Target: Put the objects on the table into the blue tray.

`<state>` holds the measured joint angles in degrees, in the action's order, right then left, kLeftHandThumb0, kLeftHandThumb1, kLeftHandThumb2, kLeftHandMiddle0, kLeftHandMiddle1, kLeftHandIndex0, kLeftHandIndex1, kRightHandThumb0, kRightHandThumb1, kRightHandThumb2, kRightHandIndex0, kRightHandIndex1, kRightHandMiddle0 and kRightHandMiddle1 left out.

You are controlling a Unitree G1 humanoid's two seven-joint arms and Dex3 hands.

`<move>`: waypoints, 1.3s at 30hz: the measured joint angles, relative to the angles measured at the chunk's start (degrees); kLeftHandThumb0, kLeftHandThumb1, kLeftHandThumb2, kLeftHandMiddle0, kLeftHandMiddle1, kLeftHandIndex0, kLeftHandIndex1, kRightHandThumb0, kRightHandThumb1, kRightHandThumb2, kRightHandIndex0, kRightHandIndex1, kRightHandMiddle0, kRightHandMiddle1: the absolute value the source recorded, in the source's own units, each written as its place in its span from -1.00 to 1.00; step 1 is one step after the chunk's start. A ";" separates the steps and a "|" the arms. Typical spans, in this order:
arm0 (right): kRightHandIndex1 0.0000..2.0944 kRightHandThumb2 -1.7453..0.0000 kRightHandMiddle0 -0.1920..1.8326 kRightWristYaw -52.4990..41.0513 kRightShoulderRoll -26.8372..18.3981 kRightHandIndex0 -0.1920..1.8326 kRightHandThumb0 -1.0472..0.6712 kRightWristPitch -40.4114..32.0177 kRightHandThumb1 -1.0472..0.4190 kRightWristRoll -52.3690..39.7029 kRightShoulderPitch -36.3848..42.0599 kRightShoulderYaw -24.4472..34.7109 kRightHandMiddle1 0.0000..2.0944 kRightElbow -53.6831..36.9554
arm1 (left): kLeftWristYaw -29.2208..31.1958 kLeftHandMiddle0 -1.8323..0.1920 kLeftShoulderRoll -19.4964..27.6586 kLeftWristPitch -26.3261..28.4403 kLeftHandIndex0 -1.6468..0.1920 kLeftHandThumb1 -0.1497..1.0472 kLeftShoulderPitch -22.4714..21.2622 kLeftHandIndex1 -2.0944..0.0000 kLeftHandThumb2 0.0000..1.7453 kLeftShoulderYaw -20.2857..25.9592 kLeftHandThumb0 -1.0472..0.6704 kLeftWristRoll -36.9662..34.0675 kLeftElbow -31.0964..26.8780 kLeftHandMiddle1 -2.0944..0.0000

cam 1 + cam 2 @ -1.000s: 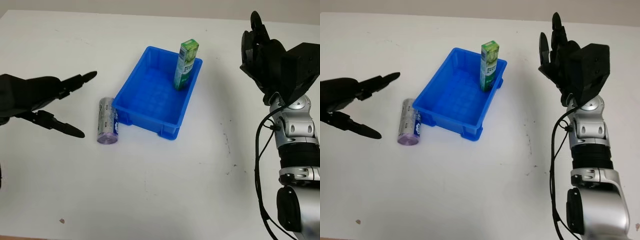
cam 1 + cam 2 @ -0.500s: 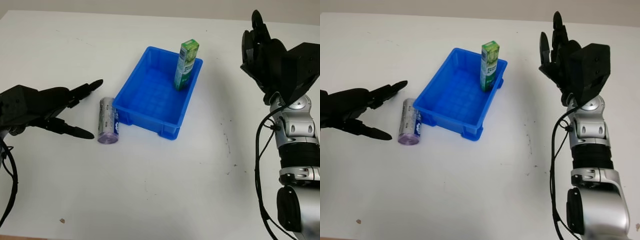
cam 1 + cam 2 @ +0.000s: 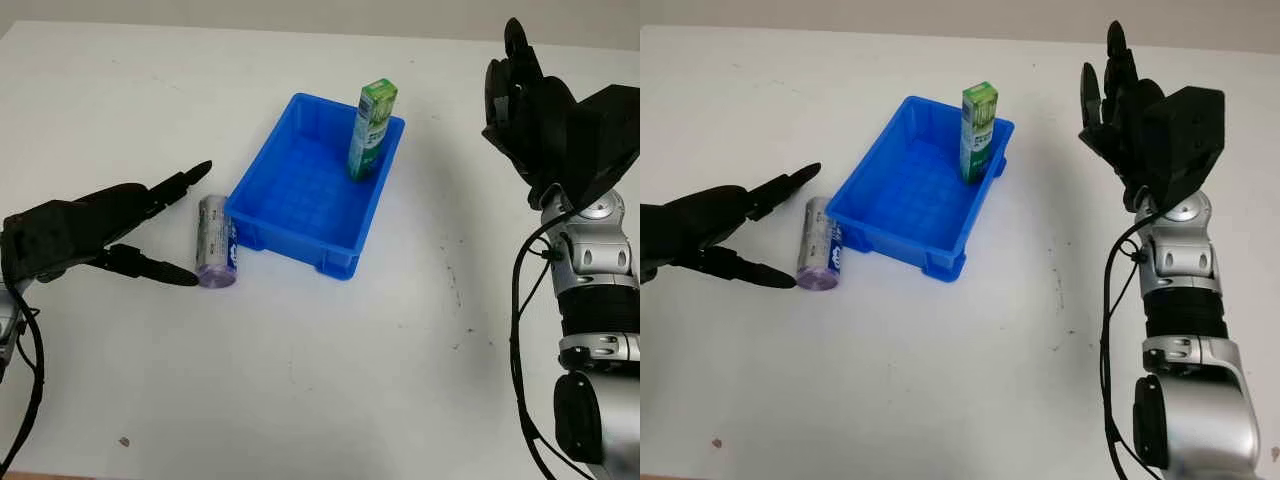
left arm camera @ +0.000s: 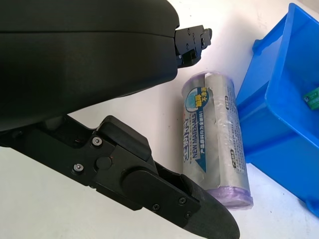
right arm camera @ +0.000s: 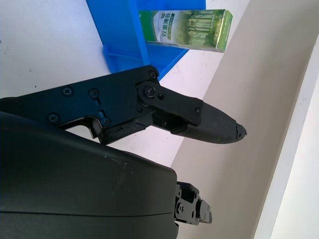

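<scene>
Half done: green carton [image 3: 372, 128] standing in blue tray [image 3: 262, 226], upper centre.
Left hand [image 3: 95, 230] reaching at mid-left, fingers released, bracketing silver roll [image 3: 216, 255] lying beside tray; right hand [image 3: 540, 115] idling upper right, empty.

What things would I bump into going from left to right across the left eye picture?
Left hand, open beside the roll → silver roll lying on the table → blue tray → green carton standing in the tray → right hand, open, raised.

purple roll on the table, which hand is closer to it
Left. The open left hand sits right beside the purple roll, one finger near each end of it, not gripping. The open right hand is raised far off, beyond the blue tray.
</scene>
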<state>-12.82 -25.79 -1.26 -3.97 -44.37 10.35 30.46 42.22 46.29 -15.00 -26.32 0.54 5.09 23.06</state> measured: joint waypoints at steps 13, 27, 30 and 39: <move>-1.00 0.16 -1.00 0.60 0.01 -1.00 -0.52 -0.17 -1.00 -0.89 0.00 0.09 -1.00 -0.01 | 2.80 1.00 -0.11 -0.67 1.00 0.73 2.36 1.00 -0.95 -0.72 -0.93 -0.89 -5.59 1.00; -1.00 0.17 -1.00 1.23 0.00 -1.00 -0.52 -0.65 -1.00 -1.02 0.00 0.09 -1.00 -0.32 | -11.06 0.92 -5.60 -2.34 0.94 0.72 6.84 0.97 -0.93 -0.40 -0.79 3.86 -9.40 0.95; -1.00 0.19 -1.00 1.19 0.01 -1.00 -0.53 -0.65 -1.00 -1.16 0.00 0.10 -1.00 -0.34 | -23.13 0.64 -8.20 -6.50 0.69 0.76 8.79 0.85 -0.93 -0.10 -0.62 11.16 -10.20 0.83; -1.00 0.20 -1.00 1.08 0.01 -1.00 -0.53 -0.64 -1.00 -1.46 0.00 0.43 -1.00 -0.34 | -43.25 0.89 -8.41 -14.02 0.98 0.81 9.44 -0.97 -0.93 -3.16 -0.05 30.65 -8.16 -0.98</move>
<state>-11.74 -25.78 -1.90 -5.42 -44.37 10.78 30.12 -1.03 37.88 -29.01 -16.88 -2.62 35.74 14.90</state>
